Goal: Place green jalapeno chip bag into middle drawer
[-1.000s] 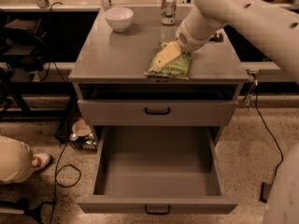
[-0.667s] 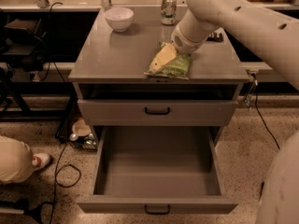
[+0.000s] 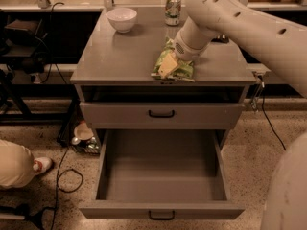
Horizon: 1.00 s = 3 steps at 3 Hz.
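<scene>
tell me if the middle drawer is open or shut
Open: the middle drawer is pulled far out, its bare grey interior showing. The green jalapeno chip bag lies on the cabinet top, the gripper at it.

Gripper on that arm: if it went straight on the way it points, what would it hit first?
The green chip bag; the gripper points down at it on the cabinet top, apparently touching it, though depth is unclear.

white bowl (image 3: 122, 19) | soda can (image 3: 172, 8) right of bowl, apart | white shoe (image 3: 42, 164) on floor (image 3: 259, 143)
</scene>
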Tool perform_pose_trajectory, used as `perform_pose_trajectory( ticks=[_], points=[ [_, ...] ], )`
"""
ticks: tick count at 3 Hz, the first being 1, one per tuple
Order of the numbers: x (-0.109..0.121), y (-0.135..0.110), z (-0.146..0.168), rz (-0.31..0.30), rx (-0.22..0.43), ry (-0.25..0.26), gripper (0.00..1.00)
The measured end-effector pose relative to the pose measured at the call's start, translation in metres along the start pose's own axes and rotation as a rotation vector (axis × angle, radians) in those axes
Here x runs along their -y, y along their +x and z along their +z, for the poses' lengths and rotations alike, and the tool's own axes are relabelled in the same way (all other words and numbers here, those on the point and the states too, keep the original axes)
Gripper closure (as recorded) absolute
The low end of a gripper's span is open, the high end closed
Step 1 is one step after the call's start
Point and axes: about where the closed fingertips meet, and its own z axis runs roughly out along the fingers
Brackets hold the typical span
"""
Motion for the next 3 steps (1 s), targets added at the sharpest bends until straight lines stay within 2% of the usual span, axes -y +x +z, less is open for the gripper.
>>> perform_pose_trajectory(
  ticks=[1, 2, 3],
  points=[
    [0.007, 0.004, -0.016, 0.020, 0.035, 0.009, 0.64],
    [0.014, 0.006, -0.056, 0.022, 0.127, 0.036, 0.87],
    [0.022, 0.024, -0.124, 0.018, 0.219, 0.112, 1.00]
  ],
)
